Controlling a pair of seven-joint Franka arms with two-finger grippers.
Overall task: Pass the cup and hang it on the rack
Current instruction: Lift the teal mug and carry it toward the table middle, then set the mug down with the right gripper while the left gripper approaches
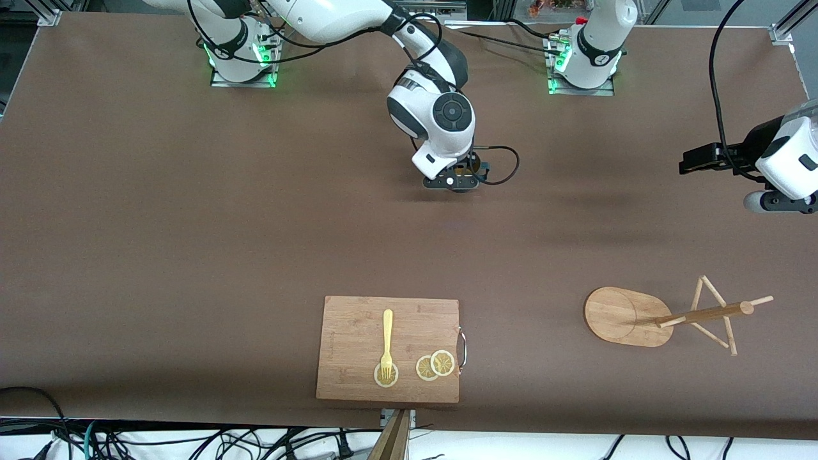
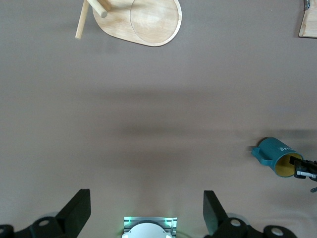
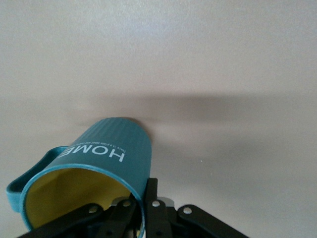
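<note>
Presently, one cup [image 3: 101, 158]: dark teal, ribbed, ochre inside, lettered HOME, pinched at its rim by my right claw [image 3: 138, 210], one finger inside the wall and one outside. It hangs tilted over the bare middle of the worktop [image 1: 192, 223], mouth toward the wrist, small handle [image 2: 258, 152] sticking out to the side; I judge this leaves the body and handle free for a handover.

One left claw [image 2: 147, 210], fingers spread wide, waiting over the left arm's end of the worktop, well apart from the cup.

One rack [image 1: 671, 316]: oval base, one pole, thin angled pegs, nearer the front camera at the left arm's end.

One cutting board [image 1: 358, 319], carrying one yellow fork [image 1: 387, 338] and three lemon slices [image 1: 434, 365].
</note>
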